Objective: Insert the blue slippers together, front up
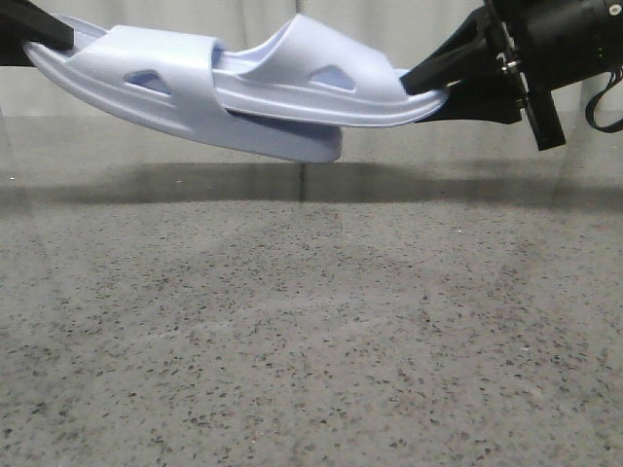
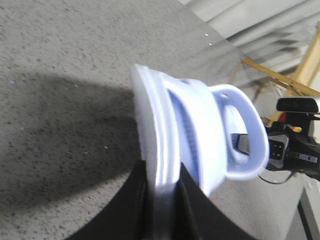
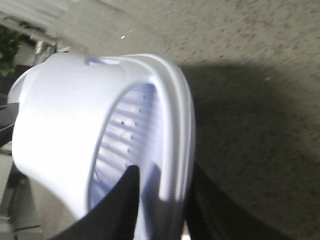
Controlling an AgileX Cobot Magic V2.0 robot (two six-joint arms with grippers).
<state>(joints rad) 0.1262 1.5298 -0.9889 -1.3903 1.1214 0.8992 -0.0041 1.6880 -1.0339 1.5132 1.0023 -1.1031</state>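
Observation:
Two pale lavender-blue slippers hang in the air above the table. The left slipper (image 1: 156, 92) is held at its toe by my left gripper (image 1: 44, 34), which is shut on its sole edge (image 2: 162, 170). The right slipper (image 1: 321, 88) is held at its toe by my right gripper (image 1: 428, 83), shut on its sole (image 3: 170, 185). The right slipper's heel end passes under the left slipper's strap (image 1: 190, 68) and lies on its footbed, so the two overlap heel to heel. Both straps face up.
The speckled grey table (image 1: 311, 331) lies well below the slippers. A pale curtain (image 1: 243, 19) hangs behind. In the left wrist view, the other arm's black camera housing (image 2: 295, 145) and a wooden frame (image 2: 280, 80) show beyond the slippers.

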